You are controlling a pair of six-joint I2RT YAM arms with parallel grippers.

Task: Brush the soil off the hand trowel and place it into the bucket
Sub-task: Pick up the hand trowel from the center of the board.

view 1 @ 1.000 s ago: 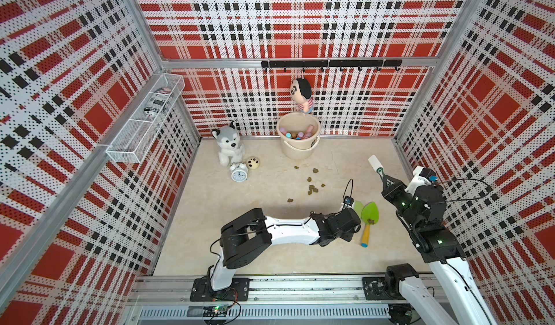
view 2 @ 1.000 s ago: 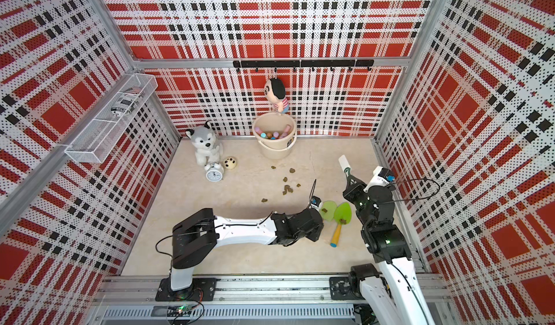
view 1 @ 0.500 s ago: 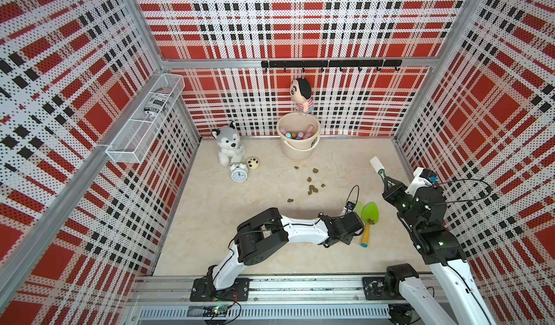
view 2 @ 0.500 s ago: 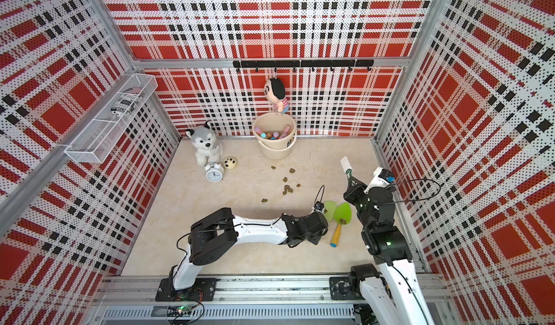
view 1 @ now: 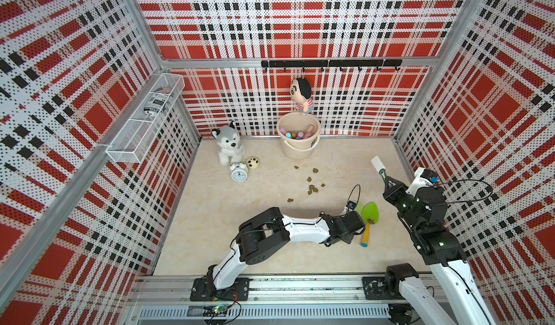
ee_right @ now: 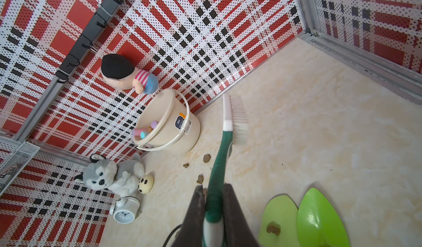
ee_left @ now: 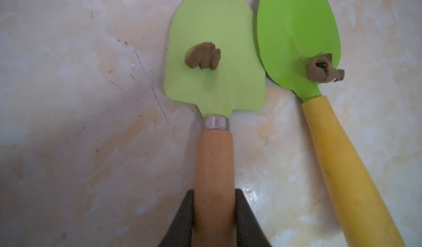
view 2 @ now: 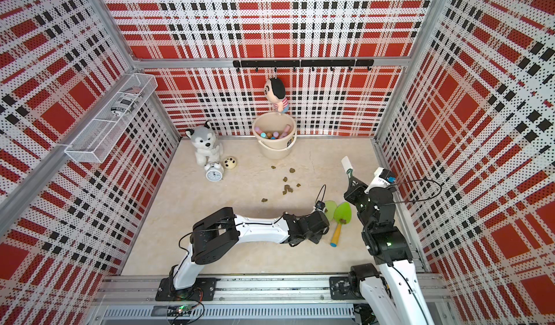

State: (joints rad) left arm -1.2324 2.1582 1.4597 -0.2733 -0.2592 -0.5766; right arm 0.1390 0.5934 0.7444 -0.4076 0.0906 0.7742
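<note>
Wooden-handled hand trowel point(ee_left: 215, 93), carrying a soil lump point(ee_left: 203, 56), is clamped in the left gripper point(ee_left: 214, 195); the right gripper point(ee_right: 213, 188) grips the brush point(ee_right: 225, 143), so sweeping appears next.

Wooden trowel handle point(ee_left: 214, 166), matt blade point(ee_left: 214, 58)

Bright, even light; a soft shadow lies beside the left arm point(view 1: 300, 233) on the desk point(view 1: 240, 203). The left wrist view is soft, the left gripper point(ee_left: 214, 192) blurred.

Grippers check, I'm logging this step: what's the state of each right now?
Left gripper: shut on the wooden-handled trowel.
Right gripper: shut on the brush.
</note>
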